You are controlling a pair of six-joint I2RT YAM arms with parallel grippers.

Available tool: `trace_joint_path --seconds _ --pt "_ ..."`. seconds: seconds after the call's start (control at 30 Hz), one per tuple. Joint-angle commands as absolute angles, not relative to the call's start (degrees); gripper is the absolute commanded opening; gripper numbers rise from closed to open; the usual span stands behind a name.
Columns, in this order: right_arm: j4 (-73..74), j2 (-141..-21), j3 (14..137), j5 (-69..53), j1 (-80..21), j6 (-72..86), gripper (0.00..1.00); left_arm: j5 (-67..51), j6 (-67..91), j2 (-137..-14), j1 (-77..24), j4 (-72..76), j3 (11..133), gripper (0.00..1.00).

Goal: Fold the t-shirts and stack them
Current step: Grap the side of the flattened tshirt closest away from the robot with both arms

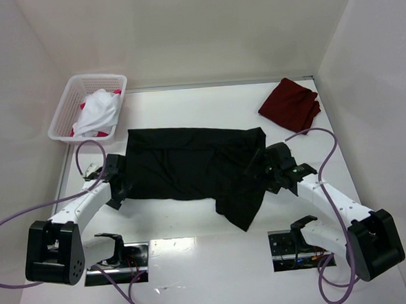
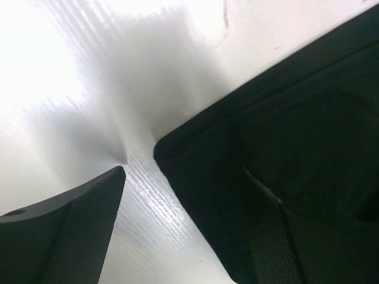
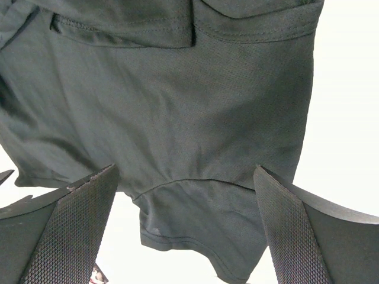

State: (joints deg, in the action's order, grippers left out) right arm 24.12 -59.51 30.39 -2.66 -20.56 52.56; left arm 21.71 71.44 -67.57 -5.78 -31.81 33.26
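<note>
Left gripper (image 2: pixel 182 171) and right gripper (image 3: pixel 185 170) gape over black t-shirt (image 3: pixel 177 89), clear only from wrists.

legible txt: none | black t-shirt (image 1: pixel 190 170): no readable label; brands/nos./signs: none, all views

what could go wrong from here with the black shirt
1. The left jaws straddle only the corner of the black t-shirt; closing there may catch just the edge and slip off.
2. Under the open right jaws the cloth lies in overlapped layers, so they may pinch only one.
3. A loose flap juts out on the near side and could make the fold crooked.
</note>
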Motion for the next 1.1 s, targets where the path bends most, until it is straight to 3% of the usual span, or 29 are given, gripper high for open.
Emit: trace_joint_path --seconds 0.0,0.13,0.2,0.3,0.33,0.5,0.87,1.07 --pt "24.8 -60.1 32.6 -3.2 -22.3 51.6 1.0 21.2 73.4 -67.7 -5.8 -32.8 32.3 0.82" --pt "27.1 -60.1 33.8 -1.1 -26.5 52.9 1.0 21.2 73.4 -67.7 -5.8 -32.3 32.3 0.66" --pt "28.3 -60.6 34.4 -1.1 -28.6 53.5 1.0 21.7 73.4 -67.7 -5.8 -31.7 32.3 0.49" --pt "31.3 -62.1 35.9 1.3 -33.4 55.5 1.0 21.2 73.4 -68.8 -5.8 -30.5 31.2 0.39" --pt "31.3 -62.9 36.5 1.9 -34.5 56.3 1.0 21.2 73.4 -68.8 -5.8 -29.9 30.7 0.27" --pt "36.3 -65.7 38.1 3.7 -39.8 60.5 0.99 18.0 73.4 -71.8 -5.8 -28.0 31.3 0.02" --pt "49.6 -65.0 40.2 6.2 -41.9 65.0 0.92 17.4 72.2 -70.1 -5.8 -26.0 33.1 0.0" --pt "50.6 -69.9 39.7 3.2 -47.3 69.3 0.79 16.2 70.6 -70.1 -5.3 -24.8 34.2 0.0"
